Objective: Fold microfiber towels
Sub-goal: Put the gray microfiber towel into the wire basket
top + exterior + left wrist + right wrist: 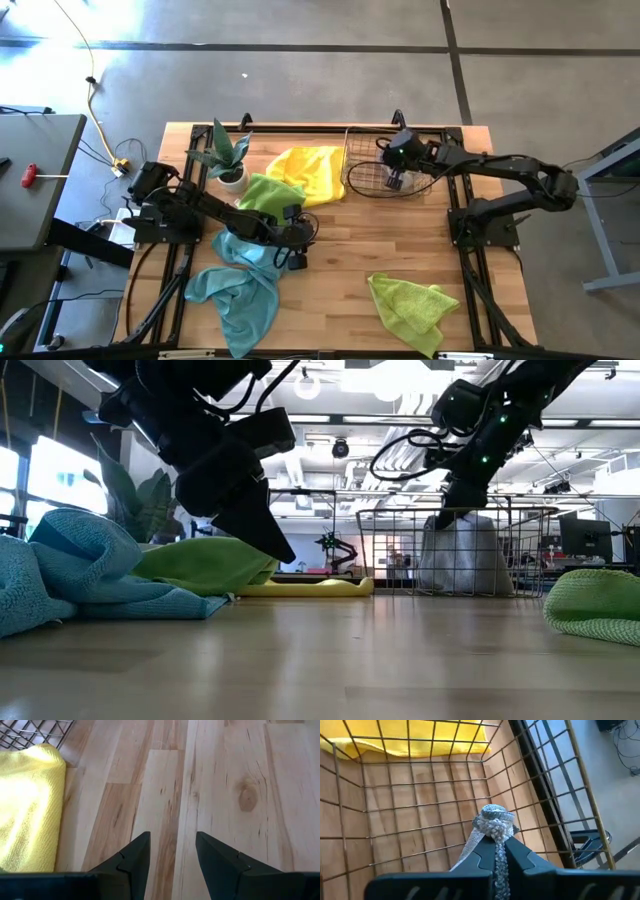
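On the table (pixel 340 260), a teal towel (pixel 240 290) lies left beside the left end effector (pixel 172 851), its fingers spread over bare wood. Green (pixel 268 192) and yellow (pixel 308 170) towels lie behind. The right end effector (pixel 500 851) pinches a grey towel (pixel 494 820) inside the basket (pixel 372 165). Another green towel (pixel 412 305) lies front right.

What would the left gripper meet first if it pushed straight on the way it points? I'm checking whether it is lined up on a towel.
Bare wooden table, it seems. The open left gripper points at wood; the yellow towel lies off to one side.
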`<action>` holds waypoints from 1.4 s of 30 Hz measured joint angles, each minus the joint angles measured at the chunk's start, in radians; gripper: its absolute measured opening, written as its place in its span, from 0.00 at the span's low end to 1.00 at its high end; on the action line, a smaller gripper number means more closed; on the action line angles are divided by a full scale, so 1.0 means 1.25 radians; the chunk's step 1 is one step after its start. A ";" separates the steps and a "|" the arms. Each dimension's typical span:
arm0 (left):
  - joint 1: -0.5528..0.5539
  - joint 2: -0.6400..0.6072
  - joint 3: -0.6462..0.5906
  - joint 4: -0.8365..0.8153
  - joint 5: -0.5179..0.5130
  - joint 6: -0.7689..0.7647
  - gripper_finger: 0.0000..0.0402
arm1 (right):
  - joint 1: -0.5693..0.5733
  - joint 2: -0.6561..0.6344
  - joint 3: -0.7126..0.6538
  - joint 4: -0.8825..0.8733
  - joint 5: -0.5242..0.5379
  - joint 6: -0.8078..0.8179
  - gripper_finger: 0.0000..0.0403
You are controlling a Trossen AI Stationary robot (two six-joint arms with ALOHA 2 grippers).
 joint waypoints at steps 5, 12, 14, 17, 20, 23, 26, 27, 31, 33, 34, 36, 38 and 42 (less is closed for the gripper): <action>0.000 0.000 0.000 0.000 0.000 0.000 0.37 | -0.002 -0.006 0.000 0.011 0.083 -0.019 0.00; 0.001 0.000 0.000 -0.001 0.000 0.004 0.37 | -0.006 -0.026 0.044 -0.044 0.106 -0.083 0.00; 0.004 0.000 0.000 -0.001 0.000 0.011 0.37 | -0.006 -0.028 0.058 -0.039 0.112 -0.125 0.00; 0.011 0.000 0.000 0.000 0.000 0.012 0.37 | -0.007 -0.029 0.075 -0.015 0.111 -0.221 0.00; 0.018 0.000 0.000 0.000 0.000 0.008 0.37 | -0.012 -0.029 0.075 -0.003 0.103 -0.362 0.00; 0.022 0.000 0.000 0.000 0.000 0.007 0.37 | -0.031 -0.027 0.075 0.004 0.066 -0.436 0.00; 0.022 0.000 0.000 0.000 0.000 0.007 0.37 | -0.054 -0.025 0.075 0.003 0.010 -0.408 0.00; 0.022 0.000 0.000 0.000 0.000 0.008 0.37 | -0.060 -0.025 0.075 0.003 -0.010 -0.394 0.00; 0.022 0.000 0.000 0.000 0.000 0.019 0.37 | -0.081 -0.020 0.075 0.005 -0.054 -0.387 0.00; 0.022 0.000 0.000 0.000 0.000 0.020 0.37 | -0.089 -0.011 0.075 0.010 -0.067 -0.385 0.00; 0.022 0.000 0.000 0.000 0.000 0.021 0.37 | -0.093 -0.006 0.075 0.011 -0.078 -0.385 0.00; 0.022 0.000 0.000 0.000 0.000 0.021 0.37 | -0.100 0.009 0.075 0.023 -0.087 -0.390 0.00; 0.022 0.000 0.000 0.000 0.000 0.021 0.37 | -0.105 0.027 0.075 0.034 -0.078 -0.395 0.00; 0.022 0.000 0.000 0.000 0.000 0.020 0.37 | -0.105 0.051 0.075 0.073 -0.049 -0.394 0.00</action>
